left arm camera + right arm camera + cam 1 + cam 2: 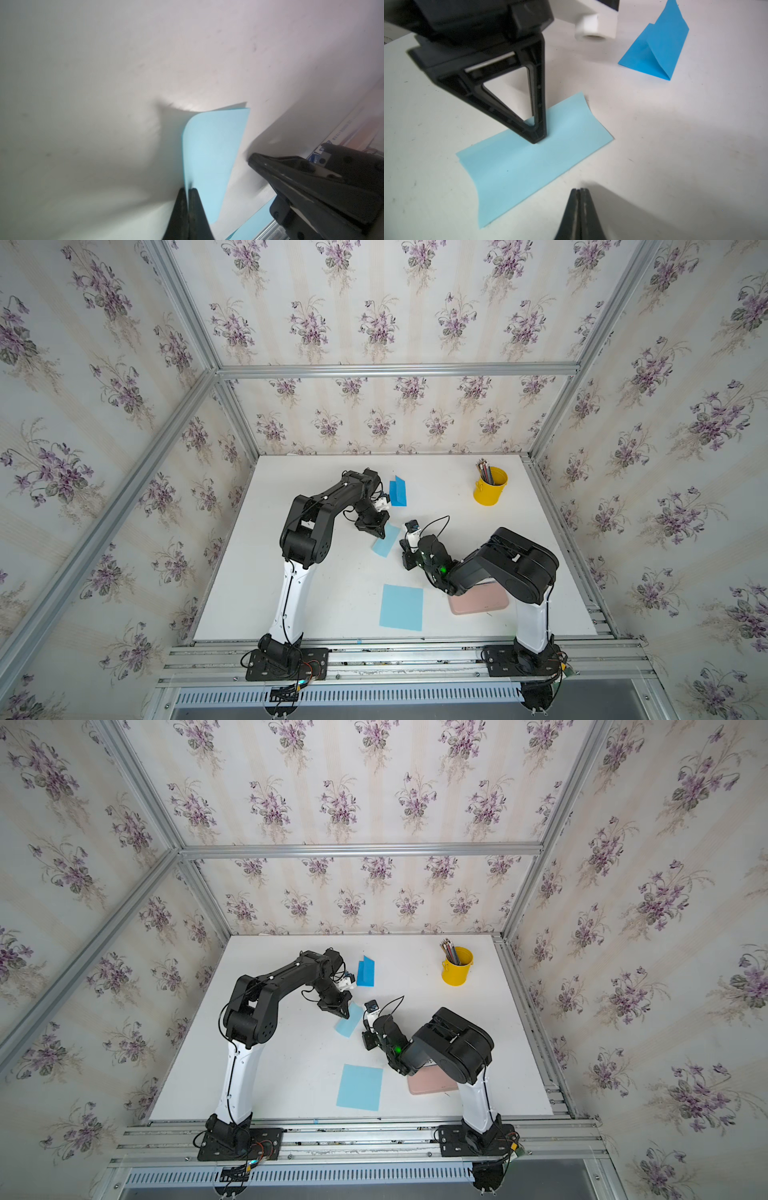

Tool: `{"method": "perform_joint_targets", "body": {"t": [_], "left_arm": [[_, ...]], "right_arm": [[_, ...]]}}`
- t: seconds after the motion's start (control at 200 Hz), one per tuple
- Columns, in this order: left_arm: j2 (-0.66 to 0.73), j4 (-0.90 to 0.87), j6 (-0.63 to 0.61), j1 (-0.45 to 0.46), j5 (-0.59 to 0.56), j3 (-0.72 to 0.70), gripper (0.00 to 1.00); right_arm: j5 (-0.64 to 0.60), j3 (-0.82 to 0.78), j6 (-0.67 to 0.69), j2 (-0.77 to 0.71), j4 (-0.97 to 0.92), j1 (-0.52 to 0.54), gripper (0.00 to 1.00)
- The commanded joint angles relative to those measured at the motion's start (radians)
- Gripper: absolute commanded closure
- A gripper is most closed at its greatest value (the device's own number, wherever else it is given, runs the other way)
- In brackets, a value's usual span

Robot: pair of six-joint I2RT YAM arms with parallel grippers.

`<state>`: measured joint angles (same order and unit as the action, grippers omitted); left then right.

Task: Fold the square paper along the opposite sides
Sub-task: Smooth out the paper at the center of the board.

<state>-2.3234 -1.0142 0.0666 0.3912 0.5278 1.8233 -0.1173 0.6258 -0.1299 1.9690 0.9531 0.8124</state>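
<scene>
A light-blue paper [387, 543] [350, 1024], folded over into a narrow rectangle, lies mid-table. Its short ends curl up a little in the right wrist view [529, 166]. My left gripper [381, 536] [345, 1016] is shut. It pinches the paper's far long edge between its tips. In the left wrist view the paper [214, 153] stretches away from the shut tips [188, 188]. My right gripper [404, 547] [366, 1032] [579, 189] is shut and holds nothing. It hovers just off the paper's near long edge, apart from it.
A dark-blue folded paper [397, 491] [658, 49] stands like a tent behind the left gripper. A flat light-blue square sheet [401, 607] lies near the front edge. A pink flat object [478, 603] sits under the right arm. A yellow cup of pencils [490, 487] stands at the back right.
</scene>
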Motion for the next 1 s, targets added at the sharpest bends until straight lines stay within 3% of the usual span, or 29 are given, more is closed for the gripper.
{"method": "perform_joint_targets", "body": {"t": [0.0, 0.075, 0.205, 0.564, 0.994], "left_arm": [[-0.005, 0.018, 0.008, -0.002, -0.075, -0.005, 1.00], [-0.008, 0.017, 0.009, -0.001, -0.073, 0.000, 1.00], [-0.010, 0.011, 0.007, -0.002, -0.075, 0.007, 1.00], [-0.014, 0.011, 0.003, -0.003, -0.081, 0.007, 1.00], [-0.010, -0.006, -0.001, -0.017, -0.089, 0.023, 1.00]], "right_arm": [[0.097, -0.014, 0.102, -0.014, 0.108, 0.001, 0.99], [0.152, -0.005, 0.130, 0.004, 0.202, 0.001, 0.98], [0.204, 0.061, 0.115, 0.049, 0.195, 0.018, 0.98], [0.148, 0.089, 0.122, 0.100, 0.037, 0.060, 0.99], [0.122, -0.017, 0.165, -0.065, -0.089, 0.072, 0.98]]}}
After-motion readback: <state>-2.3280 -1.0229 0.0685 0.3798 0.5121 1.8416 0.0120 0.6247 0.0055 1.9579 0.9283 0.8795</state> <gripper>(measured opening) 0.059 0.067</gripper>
